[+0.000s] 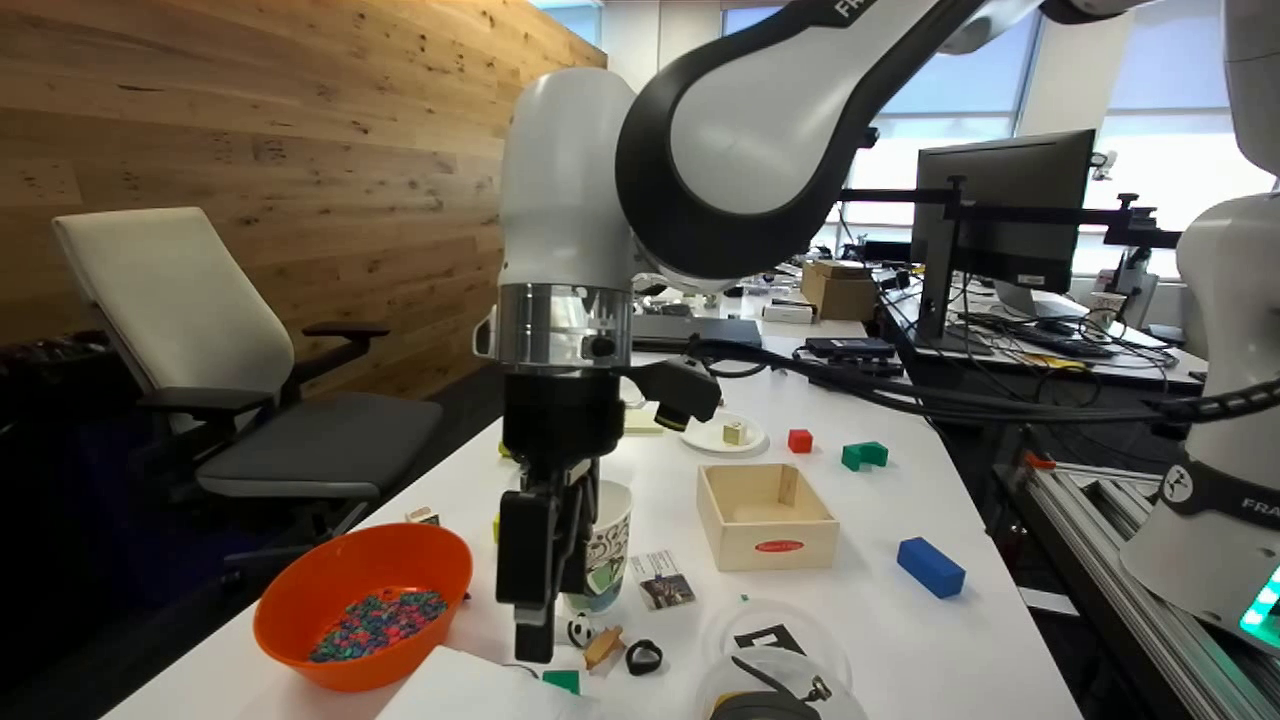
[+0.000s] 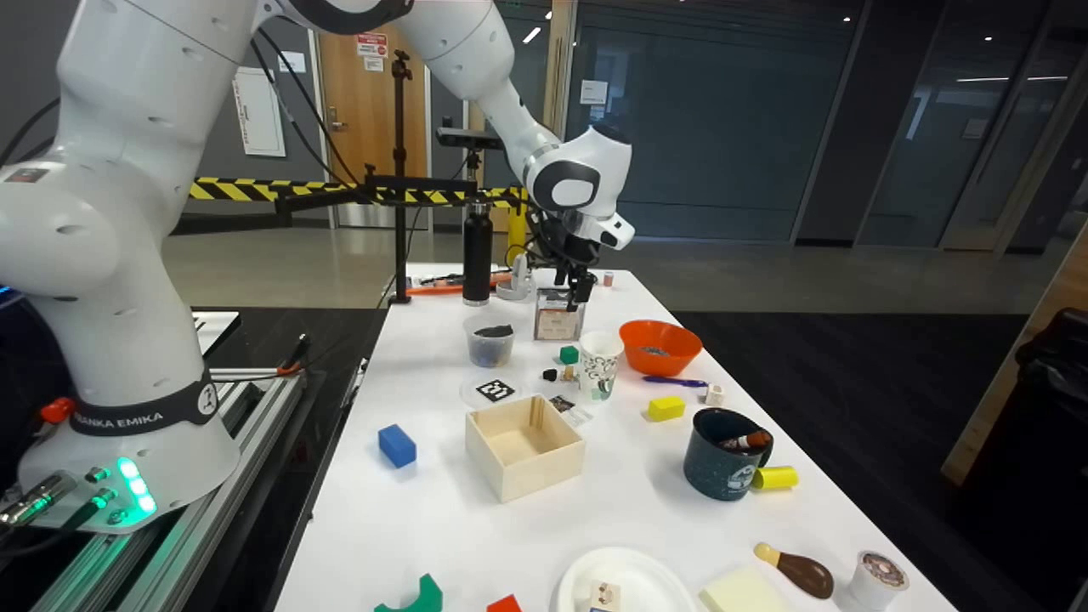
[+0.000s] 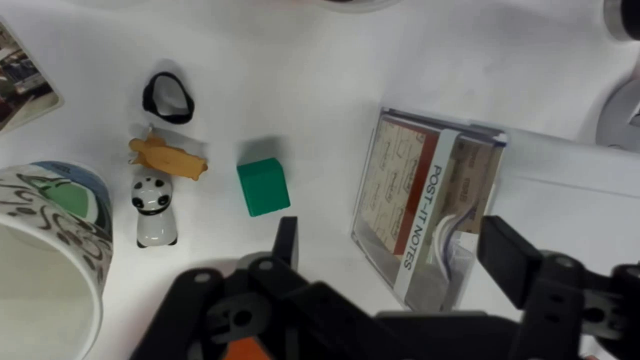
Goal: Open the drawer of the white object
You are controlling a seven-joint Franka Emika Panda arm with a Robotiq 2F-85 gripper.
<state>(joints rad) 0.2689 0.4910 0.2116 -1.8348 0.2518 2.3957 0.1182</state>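
The white object (image 3: 575,215) is a box with a clear front drawer (image 3: 425,200) in the wrist view. The drawer carries a "POST-IT NOTES" label strip, a curved clear handle and notes inside. In an exterior view only the box's white top (image 1: 480,690) shows at the bottom edge; another exterior view shows its clear front (image 2: 558,325) at the table's far end. My gripper (image 3: 395,245) is open and empty, its fingers wide apart on either side of the drawer front in the wrist view. It also hangs over the box in both exterior views (image 1: 540,610) (image 2: 580,293). Contact cannot be told.
A green block (image 3: 264,187), panda figurine (image 3: 154,212), brown animal figure (image 3: 170,159) and patterned cup (image 3: 45,260) stand near the drawer's front. An orange bowl (image 2: 660,336), plastic tub (image 2: 490,342), black bottle (image 2: 478,251) and wooden box (image 2: 524,467) share the table.
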